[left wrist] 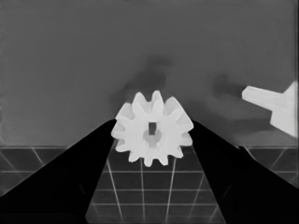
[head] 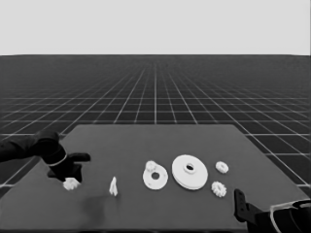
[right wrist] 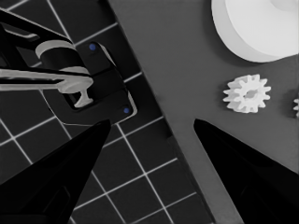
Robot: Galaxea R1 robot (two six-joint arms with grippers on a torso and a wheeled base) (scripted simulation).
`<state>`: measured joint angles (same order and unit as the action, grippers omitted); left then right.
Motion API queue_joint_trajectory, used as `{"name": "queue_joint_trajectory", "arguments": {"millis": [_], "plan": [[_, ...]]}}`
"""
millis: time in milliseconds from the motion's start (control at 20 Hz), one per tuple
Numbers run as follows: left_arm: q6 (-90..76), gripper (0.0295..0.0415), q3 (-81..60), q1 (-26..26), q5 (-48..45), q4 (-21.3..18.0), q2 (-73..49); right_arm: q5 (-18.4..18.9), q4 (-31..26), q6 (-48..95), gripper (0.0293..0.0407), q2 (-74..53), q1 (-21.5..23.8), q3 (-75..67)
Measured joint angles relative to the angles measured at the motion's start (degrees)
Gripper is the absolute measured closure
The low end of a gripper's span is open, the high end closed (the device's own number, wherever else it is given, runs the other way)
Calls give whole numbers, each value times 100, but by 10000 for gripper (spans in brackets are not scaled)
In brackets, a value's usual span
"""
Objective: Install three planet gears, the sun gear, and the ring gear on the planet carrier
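Between left claw (left wrist: 152, 135) fingers: planet gear (left wrist: 152, 135).

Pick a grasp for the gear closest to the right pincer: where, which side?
Take that gear across its toothed rim, from straight above. It lies flat on the table, hole up, so only the rim offers opposing sides. The open right pincer is nearest; keep it clear of the larger round part near the gear.

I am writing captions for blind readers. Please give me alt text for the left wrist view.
A white gear sits between the tips of the left hand's two black fingers, which touch its sides, over the table's edge and the grid floor. A thin white piece lies on the table farther off.
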<state>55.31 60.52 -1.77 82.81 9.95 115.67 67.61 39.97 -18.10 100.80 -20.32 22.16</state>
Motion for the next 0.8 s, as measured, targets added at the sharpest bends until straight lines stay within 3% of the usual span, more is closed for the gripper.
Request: {"name": "queue_joint_trajectory", "arguments": {"millis": [50,100,150,250,500,600,800], "plan": [[2278,398,-554,59,472,245,983,0,0,0,315,0,0,0],[3438,398,-362,96,748,219,2737,0,0,0,315,0,0,0],[3656,398,313,110,785,159,3857,0,0,0,315,0,0,0],[3472,398,1313,118,731,110,4815,0,0,0,315,0,0,0],[3260,398,1934,115,685,88,5241,0,0,0,315,0,0,0],[3019,398,2268,-536,599,735,5316,0,0,0,315,0,0,0],[2859,399,2509,-824,507,1012,5373,0,0,0,315,0,0,0]]}}
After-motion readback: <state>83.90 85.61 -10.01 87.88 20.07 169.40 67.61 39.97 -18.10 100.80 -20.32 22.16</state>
